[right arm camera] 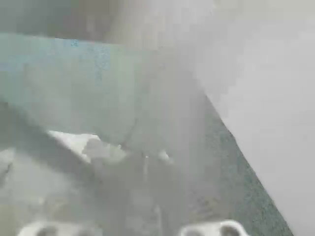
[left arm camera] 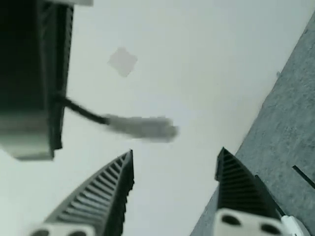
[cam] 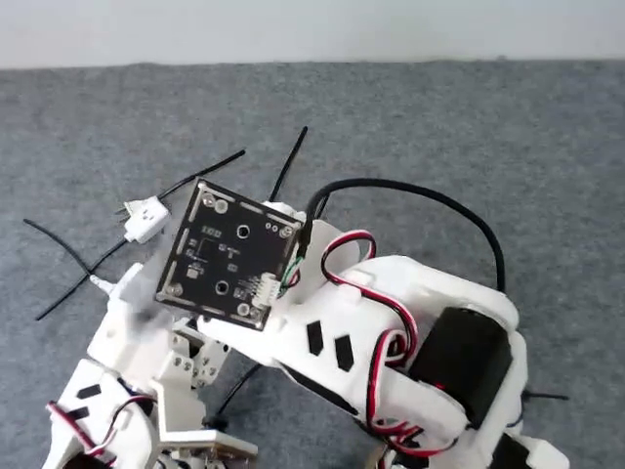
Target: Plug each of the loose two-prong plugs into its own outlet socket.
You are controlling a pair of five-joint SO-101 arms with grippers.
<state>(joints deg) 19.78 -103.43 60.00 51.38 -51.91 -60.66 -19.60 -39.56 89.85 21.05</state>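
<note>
A white two-prong plug [cam: 146,217] lies on the grey carpet [cam: 469,137] at the left, with thin black cables [cam: 210,173] running from it. The right arm [cam: 391,322] stretches in from the lower right. Its black camera board [cam: 229,256] covers the spot just right of the plug and hides what is under it. The left arm [cam: 98,391] sits at the lower left. In the left wrist view my left gripper [left arm camera: 172,172] is open and holds nothing. Beyond it is a blurred white plug [left arm camera: 142,127] on a dark cable. The right wrist view is blurred, with a pale white shape [right arm camera: 83,145].
A pale wall [cam: 312,29] borders the carpet at the back. More black cable pieces [cam: 59,249] lie at the far left. A thick black cable [cam: 439,205] arcs over the right arm. The right gripper's dark fingers are close beside the left gripper.
</note>
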